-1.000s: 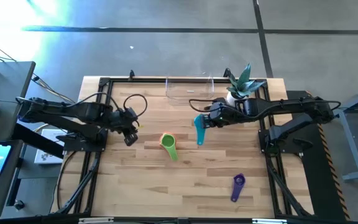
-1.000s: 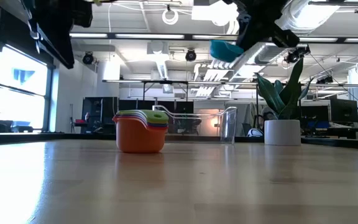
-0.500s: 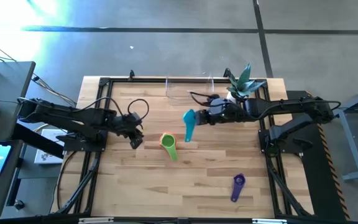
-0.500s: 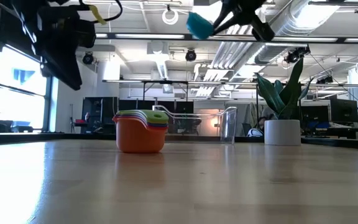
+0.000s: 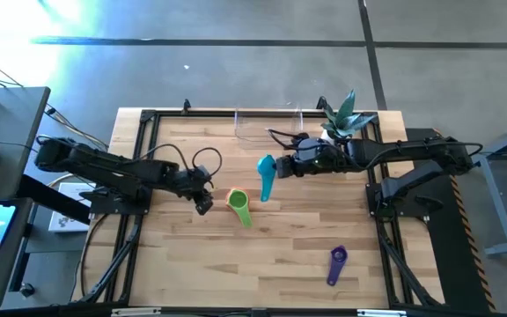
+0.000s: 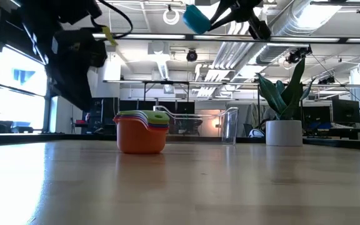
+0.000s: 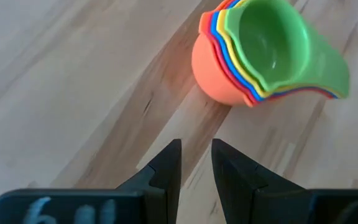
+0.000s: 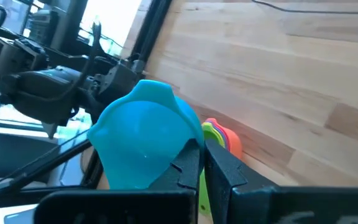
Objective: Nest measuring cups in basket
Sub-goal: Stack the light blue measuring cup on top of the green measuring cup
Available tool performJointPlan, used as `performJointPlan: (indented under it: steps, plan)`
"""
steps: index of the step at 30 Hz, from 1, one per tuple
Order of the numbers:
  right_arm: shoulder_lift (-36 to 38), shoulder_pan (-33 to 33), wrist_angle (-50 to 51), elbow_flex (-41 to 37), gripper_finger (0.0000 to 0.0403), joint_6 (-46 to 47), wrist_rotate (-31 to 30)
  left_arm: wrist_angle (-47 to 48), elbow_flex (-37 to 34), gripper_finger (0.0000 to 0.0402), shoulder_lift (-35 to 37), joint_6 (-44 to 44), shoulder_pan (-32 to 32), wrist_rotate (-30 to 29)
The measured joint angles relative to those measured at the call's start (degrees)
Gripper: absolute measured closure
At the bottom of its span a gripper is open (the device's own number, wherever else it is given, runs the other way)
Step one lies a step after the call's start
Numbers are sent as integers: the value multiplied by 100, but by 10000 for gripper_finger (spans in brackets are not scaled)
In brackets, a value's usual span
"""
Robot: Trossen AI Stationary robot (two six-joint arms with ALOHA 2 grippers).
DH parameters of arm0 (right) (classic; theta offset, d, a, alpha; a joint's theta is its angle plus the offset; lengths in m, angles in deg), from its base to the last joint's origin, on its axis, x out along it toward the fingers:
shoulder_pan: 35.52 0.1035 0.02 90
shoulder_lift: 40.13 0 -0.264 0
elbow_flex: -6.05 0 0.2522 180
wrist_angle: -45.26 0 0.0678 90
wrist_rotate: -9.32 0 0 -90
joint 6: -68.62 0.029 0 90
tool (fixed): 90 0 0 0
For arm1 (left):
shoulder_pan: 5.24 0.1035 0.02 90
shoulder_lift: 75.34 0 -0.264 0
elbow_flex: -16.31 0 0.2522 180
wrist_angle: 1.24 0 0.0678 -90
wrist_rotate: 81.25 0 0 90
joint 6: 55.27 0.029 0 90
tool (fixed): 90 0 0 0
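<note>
Teal cup (image 5: 266, 173) pinched in right tool (image 5: 282, 167), carried toward stack (image 5: 238, 204) since earlier; left tool (image 5: 203, 204), slightly spread, empty, moved beside stack; nesting next.

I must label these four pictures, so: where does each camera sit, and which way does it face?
High: overhead, facing down; both arms.
Low: table height, facing the nested stack of coloured plastic measuring cups; arms above.
Left wrist: facing down past open left fingers.
Right wrist: right fingers holding the teal plastic measuring cup.
All share the stack.
</note>
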Motion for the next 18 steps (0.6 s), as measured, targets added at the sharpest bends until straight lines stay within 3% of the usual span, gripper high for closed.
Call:
performJointPlan:
  steps: [9, 18]
  plan:
    - [0, 0, 106, 0, 403, -105, 133, -809, 2, 323, -1012, -285, 15, 99]
    - [0, 0, 159, 0, 403, -151, 192, -1500, 2, 323, -1505, -437, 15, 184]
